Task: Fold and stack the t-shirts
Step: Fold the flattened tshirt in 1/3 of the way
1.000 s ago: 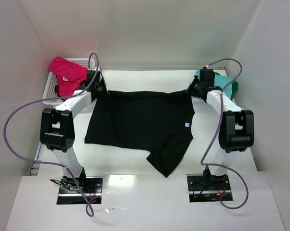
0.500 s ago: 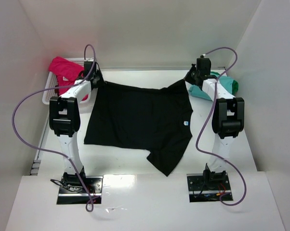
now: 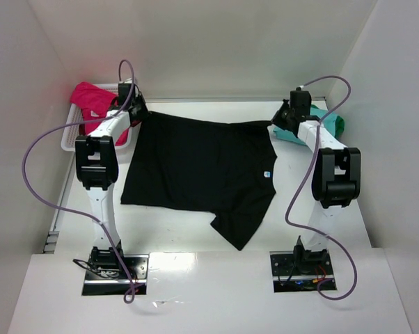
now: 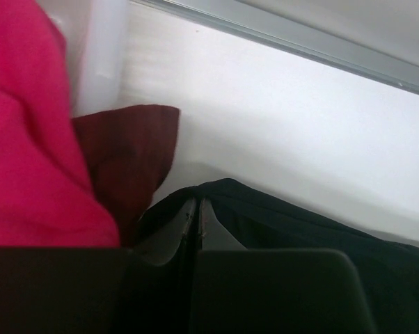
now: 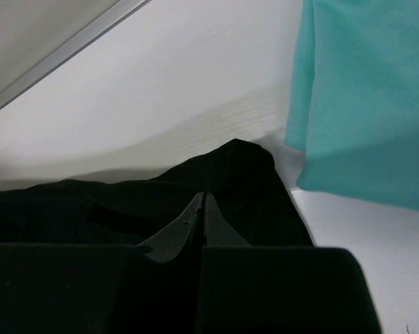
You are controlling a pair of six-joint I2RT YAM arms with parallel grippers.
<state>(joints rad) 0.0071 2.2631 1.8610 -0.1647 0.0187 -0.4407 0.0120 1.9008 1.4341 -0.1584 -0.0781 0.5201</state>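
Observation:
The black t-shirt (image 3: 202,170) lies spread on the table, its light-blue label (image 3: 266,174) at the right and one sleeve trailing toward the front. My left gripper (image 3: 136,115) is shut on its far left corner (image 4: 227,191). My right gripper (image 3: 278,124) is shut on its far right corner (image 5: 241,163). The far edge is stretched between them. A magenta-pink t-shirt (image 3: 92,101) lies in the basket, with a dark red one (image 4: 129,149) beside it. A teal t-shirt (image 3: 314,125) and a green one (image 3: 337,125) lie at the far right.
A white lattice basket (image 3: 72,136) stands at the far left against the wall. White walls close in the table at back and sides. The teal cloth (image 5: 366,104) hangs close to the right of my right gripper.
Both grippers have carried the shirt's far edge toward the back wall and pulled it straight. The right gripper has shifted only a little toward the back wall. The shirt lies flatter.

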